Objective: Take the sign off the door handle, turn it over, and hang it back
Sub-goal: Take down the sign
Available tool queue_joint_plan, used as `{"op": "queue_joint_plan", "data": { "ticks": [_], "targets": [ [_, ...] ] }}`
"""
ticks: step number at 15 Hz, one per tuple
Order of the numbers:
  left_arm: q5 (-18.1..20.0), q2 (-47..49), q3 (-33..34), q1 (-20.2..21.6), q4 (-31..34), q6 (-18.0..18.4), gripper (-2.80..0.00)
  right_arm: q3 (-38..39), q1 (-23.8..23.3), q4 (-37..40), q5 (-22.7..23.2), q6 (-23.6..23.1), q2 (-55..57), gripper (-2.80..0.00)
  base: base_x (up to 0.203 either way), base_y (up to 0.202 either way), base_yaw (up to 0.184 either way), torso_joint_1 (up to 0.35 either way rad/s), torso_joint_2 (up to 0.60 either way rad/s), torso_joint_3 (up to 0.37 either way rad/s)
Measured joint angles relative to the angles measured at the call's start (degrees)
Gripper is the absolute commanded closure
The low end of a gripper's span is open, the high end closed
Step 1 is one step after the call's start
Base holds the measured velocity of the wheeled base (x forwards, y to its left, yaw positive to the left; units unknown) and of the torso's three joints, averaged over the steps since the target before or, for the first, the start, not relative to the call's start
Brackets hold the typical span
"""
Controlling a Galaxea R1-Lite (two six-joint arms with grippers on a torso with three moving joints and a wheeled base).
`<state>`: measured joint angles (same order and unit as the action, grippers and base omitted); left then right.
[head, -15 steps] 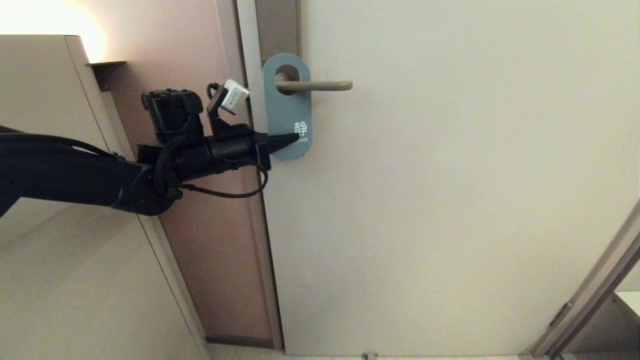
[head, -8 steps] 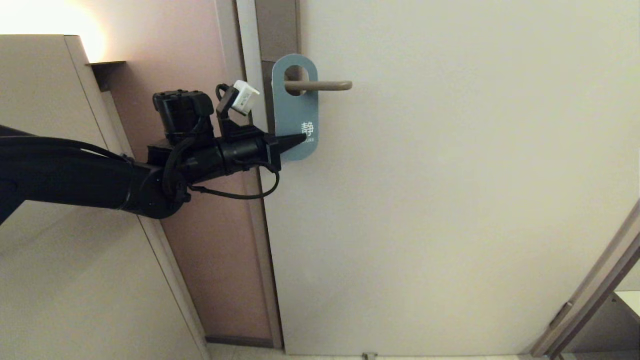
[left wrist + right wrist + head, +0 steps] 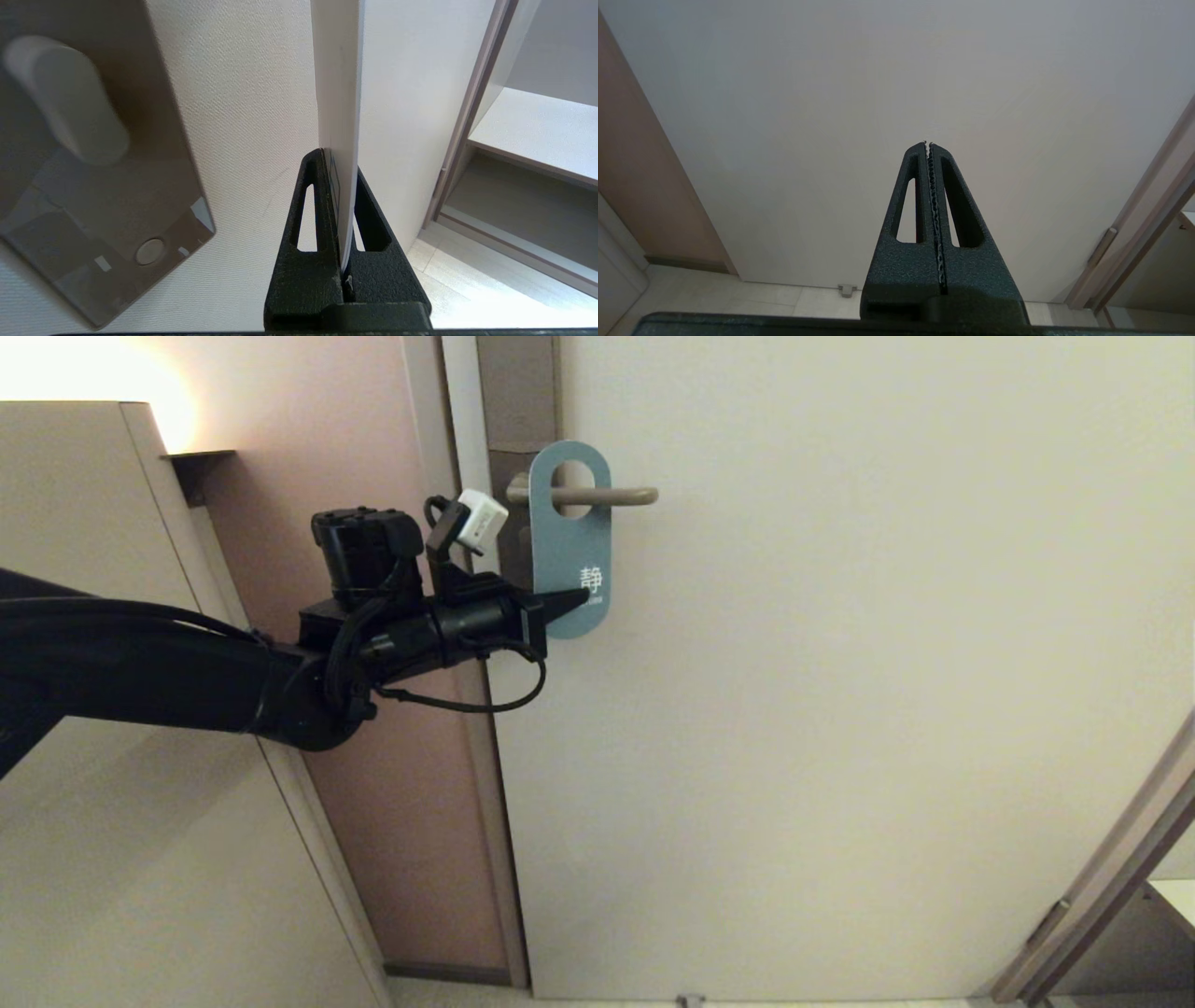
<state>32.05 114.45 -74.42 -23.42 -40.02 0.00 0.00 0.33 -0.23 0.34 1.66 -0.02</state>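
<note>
So the sign, blue face out, has slid along the door handle over the last second. It was hanging close to the plate at the lever's root, and now its hole sits around the middle of the lever, well on the way to the rounded tip. It's hanging pretty much upright, lower end clamped.

The left claw is doing the work: pinched tight on the sign's bottom edge, near the white lettering. In the left wrist view you can see the sign edge-on, squeezed between the two black fingers. The arm has travelled sideways with it, away from the door edge.

My read: this is the take-off step, halfway done. The hole still rings the lever, so it needs a bit more sliding to clear the tip before any flipping can happen.

The right claw is closed on nothing, parked low and pointing at the bare door.
</note>
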Motion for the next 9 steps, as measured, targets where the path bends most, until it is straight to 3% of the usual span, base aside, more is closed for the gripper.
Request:
{"op": "queue_joint_plan", "data": {
  "ticks": [9],
  "targets": [
    [-2.7,1.68,-2.65,-1.63,0.04,-0.05,0.0,0.0,0.0,0.0,-0.02,0.01,0.0,0.0,0.0,0.0,0.0,0.0,0.0,0.0]
  ]
}}
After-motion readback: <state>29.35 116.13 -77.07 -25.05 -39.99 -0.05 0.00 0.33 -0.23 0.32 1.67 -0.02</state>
